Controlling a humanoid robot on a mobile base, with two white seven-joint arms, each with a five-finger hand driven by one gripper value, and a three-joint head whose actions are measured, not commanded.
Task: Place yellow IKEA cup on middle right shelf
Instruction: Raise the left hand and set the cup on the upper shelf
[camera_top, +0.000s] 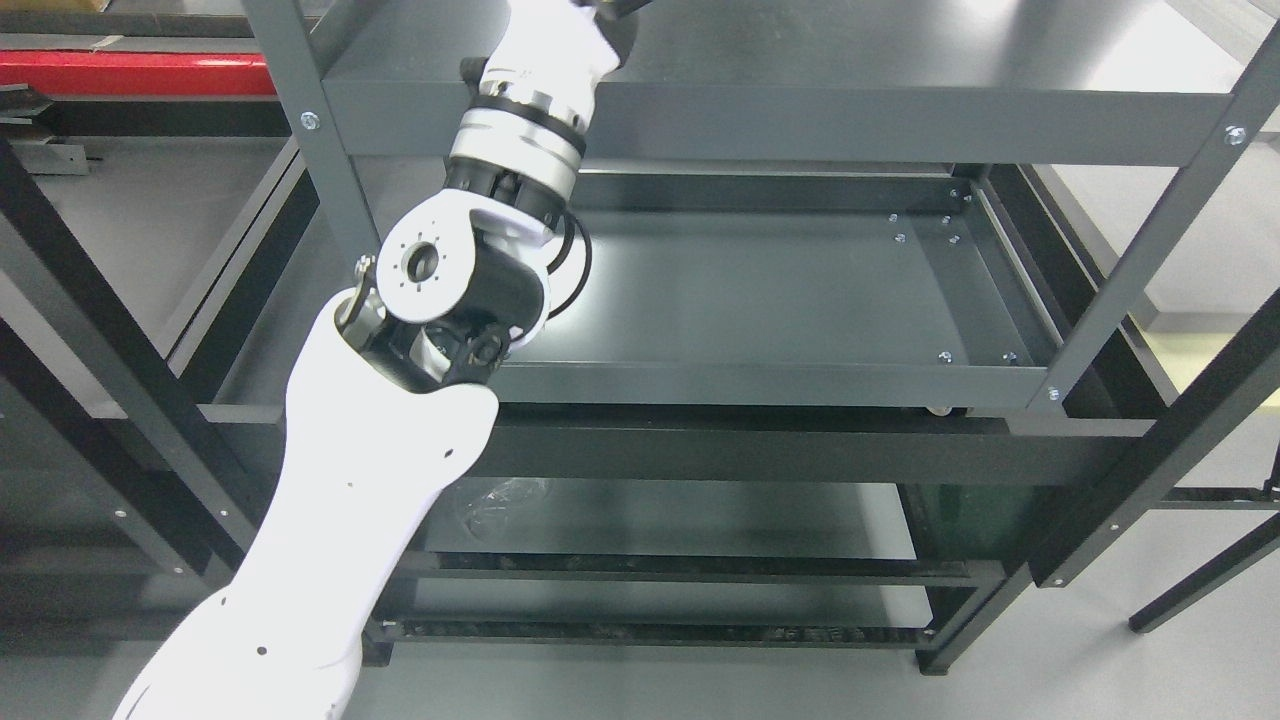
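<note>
The shelving rack (800, 385) is dark painted metal (faintly glossy), the left arm (350, 520) smooth white plastic.

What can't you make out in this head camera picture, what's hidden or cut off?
- Left hand: the left arm runs up past the picture's top edge, so the hand and its fingers are cut off.
- Yellow cup: nowhere in view, so whether it is held cannot be told.
- Right arm: out of view.
- Top shelf: its far part is cut off by the top edge.
- Middle shelf: its left part is hidden behind the arm.
</note>
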